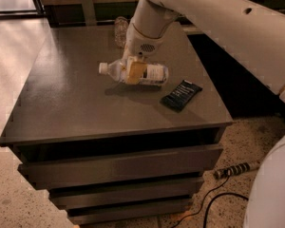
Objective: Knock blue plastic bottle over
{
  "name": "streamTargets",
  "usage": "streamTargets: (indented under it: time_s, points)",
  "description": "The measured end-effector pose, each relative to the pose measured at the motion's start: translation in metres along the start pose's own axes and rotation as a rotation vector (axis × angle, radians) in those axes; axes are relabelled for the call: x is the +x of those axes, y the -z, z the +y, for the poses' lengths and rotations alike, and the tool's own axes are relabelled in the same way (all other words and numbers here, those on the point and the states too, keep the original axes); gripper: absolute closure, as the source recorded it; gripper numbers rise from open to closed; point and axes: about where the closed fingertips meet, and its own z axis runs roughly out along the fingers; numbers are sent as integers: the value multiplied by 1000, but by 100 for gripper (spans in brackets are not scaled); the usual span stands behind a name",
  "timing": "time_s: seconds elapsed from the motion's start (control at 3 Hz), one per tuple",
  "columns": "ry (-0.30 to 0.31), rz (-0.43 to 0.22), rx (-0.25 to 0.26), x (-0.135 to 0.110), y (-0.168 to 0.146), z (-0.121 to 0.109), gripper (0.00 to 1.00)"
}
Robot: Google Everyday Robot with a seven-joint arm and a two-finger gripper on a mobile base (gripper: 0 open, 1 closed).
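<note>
The blue plastic bottle (149, 73), clear with a white cap and a white label, lies on its side on the grey table top (61, 99). Its cap points left. My gripper (135, 70) hangs from the white arm right over the bottle's middle, in front of it and touching or almost touching it. The part of the bottle behind the gripper is hidden.
A small clear glass jar (121, 31) stands at the table's far edge behind the arm. A dark flat packet (181, 95) lies to the right of the bottle. A power strip (237, 169) and a black cable lie on the floor at the lower right. Drawers are below the top.
</note>
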Motion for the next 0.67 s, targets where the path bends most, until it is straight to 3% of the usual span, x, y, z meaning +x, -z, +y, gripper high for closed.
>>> streamTargets:
  time_s: [0.33, 0.67]
  points:
    - [1, 0, -2, -1, -1, 0, 17]
    - [2, 0, -4, -1, -3, 1, 0]
